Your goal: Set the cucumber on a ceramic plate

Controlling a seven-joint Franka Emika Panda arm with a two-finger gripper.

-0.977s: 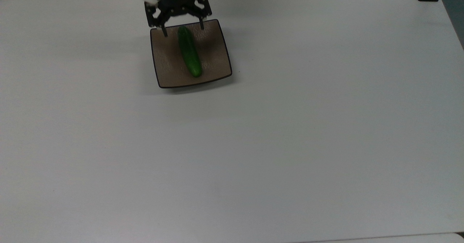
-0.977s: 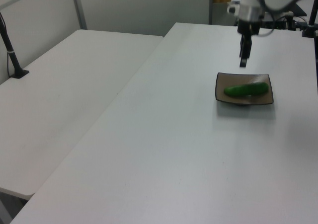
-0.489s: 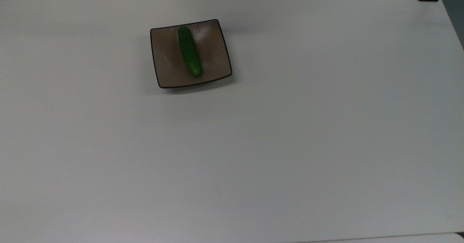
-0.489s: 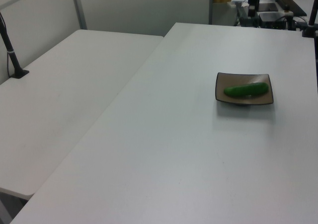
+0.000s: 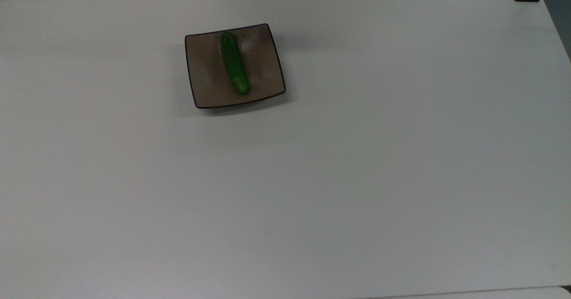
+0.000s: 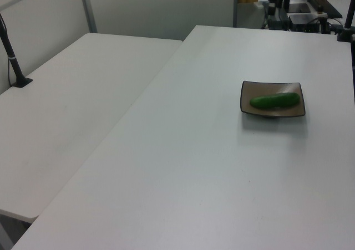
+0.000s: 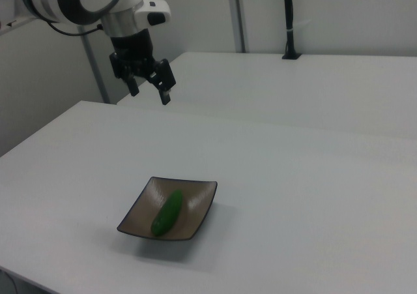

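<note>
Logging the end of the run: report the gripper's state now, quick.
Gripper: open, holding nothing, raised well above the table; the cucumber lies on the plate.

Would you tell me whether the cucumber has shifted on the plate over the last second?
No. The cucumber keeps its spot on the ceramic plate.

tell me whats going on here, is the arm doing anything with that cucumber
Nothing is being handled right now. The cucumber lies flat on the ceramic plate, roughly across its middle, and the plate sits on the white table. In the right view the gripper hangs high above the table, well clear of the plate, with its fingers apart and nothing between them. By the look of it, the placing is done.
</note>
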